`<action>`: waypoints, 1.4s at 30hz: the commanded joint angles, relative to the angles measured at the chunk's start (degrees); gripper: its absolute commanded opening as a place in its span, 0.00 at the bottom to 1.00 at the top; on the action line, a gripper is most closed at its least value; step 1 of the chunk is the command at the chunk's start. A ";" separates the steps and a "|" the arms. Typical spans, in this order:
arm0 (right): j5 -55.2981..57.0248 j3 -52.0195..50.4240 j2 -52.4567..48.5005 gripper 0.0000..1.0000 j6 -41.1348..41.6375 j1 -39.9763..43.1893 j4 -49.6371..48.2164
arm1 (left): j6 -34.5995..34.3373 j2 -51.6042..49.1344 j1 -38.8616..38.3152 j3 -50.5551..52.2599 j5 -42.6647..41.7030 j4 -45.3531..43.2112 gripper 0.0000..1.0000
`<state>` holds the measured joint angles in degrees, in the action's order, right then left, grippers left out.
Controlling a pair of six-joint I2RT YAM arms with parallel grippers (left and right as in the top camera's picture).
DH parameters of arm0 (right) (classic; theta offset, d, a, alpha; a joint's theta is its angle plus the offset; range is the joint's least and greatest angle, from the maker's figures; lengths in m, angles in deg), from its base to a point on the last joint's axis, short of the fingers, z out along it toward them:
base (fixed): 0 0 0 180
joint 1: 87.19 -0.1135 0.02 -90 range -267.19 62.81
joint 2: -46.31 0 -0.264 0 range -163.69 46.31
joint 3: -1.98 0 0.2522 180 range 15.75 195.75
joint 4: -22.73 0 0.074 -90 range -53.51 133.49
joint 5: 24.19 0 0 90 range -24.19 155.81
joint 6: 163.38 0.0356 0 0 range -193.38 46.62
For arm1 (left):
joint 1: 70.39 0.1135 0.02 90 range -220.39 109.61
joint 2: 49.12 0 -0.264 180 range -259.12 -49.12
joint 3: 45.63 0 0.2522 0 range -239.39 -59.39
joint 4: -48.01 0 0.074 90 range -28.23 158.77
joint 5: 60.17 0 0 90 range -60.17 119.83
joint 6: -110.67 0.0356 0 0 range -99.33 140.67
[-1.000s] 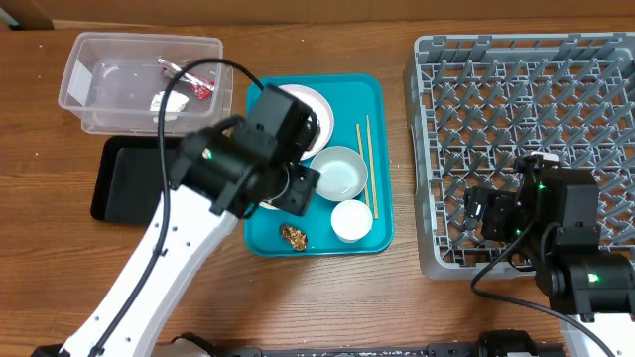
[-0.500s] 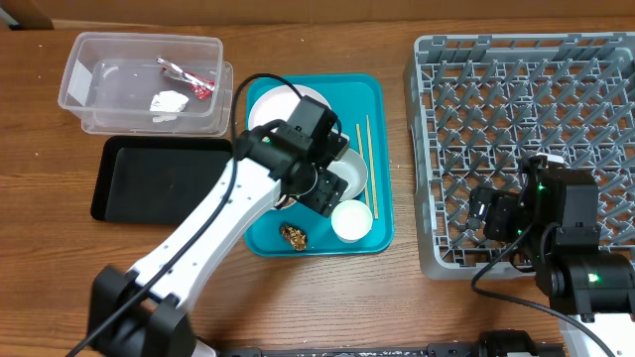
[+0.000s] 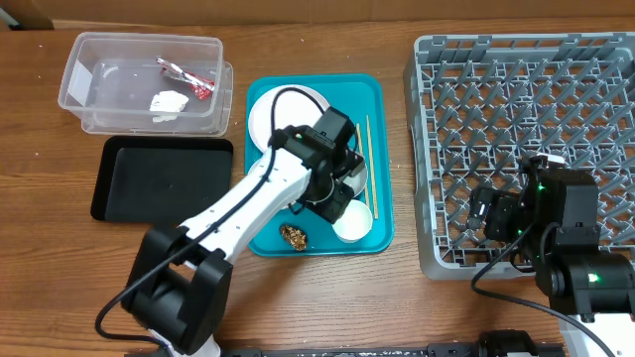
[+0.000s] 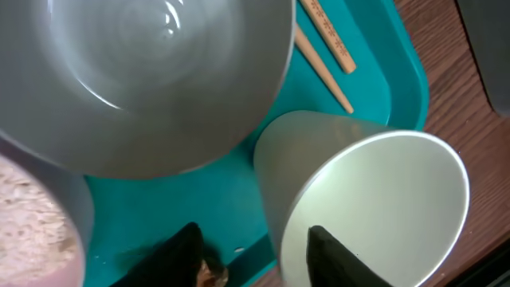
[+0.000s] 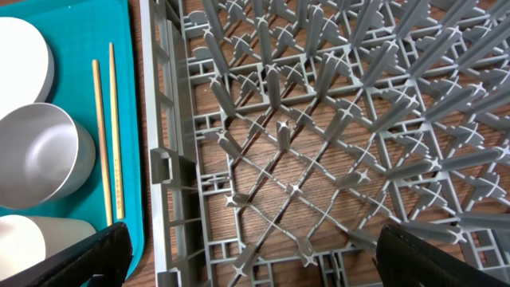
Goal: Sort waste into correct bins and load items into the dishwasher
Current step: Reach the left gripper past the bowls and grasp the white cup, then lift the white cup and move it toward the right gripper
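Note:
My left gripper [image 4: 251, 239] is open over the front of the teal tray. Its right finger [image 4: 327, 255] sits inside the small white cup [image 4: 374, 207], its left finger outside the cup's wall near the brown food lump [image 3: 293, 235]. The pale blue-grey bowl [image 4: 159, 80] lies just behind the cup, and the chopsticks [image 3: 367, 164] lie to its right. A bowl with rice-like scraps [image 4: 32, 231] shows at the left. The white plate [image 3: 288, 107] is partly under my arm. My right gripper [image 5: 275, 263] is open and empty over the grey dish rack's [image 3: 526, 119] front-left corner.
The clear tub [image 3: 99, 99] at the back left holds the red wrapper [image 3: 189, 81] and the white tissue [image 3: 167, 101]. The black tray [image 3: 159, 178] lies in front of it. The teal serving tray [image 3: 382, 119] sits between the bins and the rack.
My left arm has swung right across the teal tray and lowered its gripper onto the small white cup. The right arm has not moved.

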<state>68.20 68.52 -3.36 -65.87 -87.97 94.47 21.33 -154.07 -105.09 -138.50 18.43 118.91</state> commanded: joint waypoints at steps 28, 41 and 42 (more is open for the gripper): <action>0.52 1.84 0.31 1.00 0.48 0.15 0.46 | -0.90 -2.93 -1.44 1.16 -2.43 0.57 0.04; 1.42 1.84 0.31 1.00 2.47 0.15 -2.36 | 3.26 -0.87 6.36 -14.49 -12.41 10.19 0.04; 2.12 1.84 0.31 1.00 4.63 0.15 -4.11 | 3.26 -0.81 7.74 -16.22 -13.99 10.34 0.04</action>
<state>68.44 68.52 -3.36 -65.06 -87.97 92.72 22.49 -156.08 -101.00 -148.95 10.91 128.72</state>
